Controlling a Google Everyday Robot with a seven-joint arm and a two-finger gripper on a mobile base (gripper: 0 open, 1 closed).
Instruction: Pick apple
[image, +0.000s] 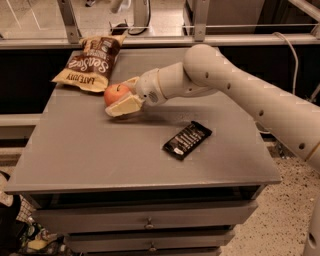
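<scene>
Just the one camera view: my claw (125, 95) is at the back left of the bench (100, 150), closing around the apple (114, 94), which sits beside the chip bag (92, 62). Reach is done. Squeeze probably isn't yet, and the lift's definitely left.

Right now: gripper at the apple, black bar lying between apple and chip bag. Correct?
Not quite. The black bar isn't between them. It lies apart on the table, on the near side of the arm. The apple sits just in front of the chip bag, and the gripper is at the apple. The camera view shows this.
</scene>
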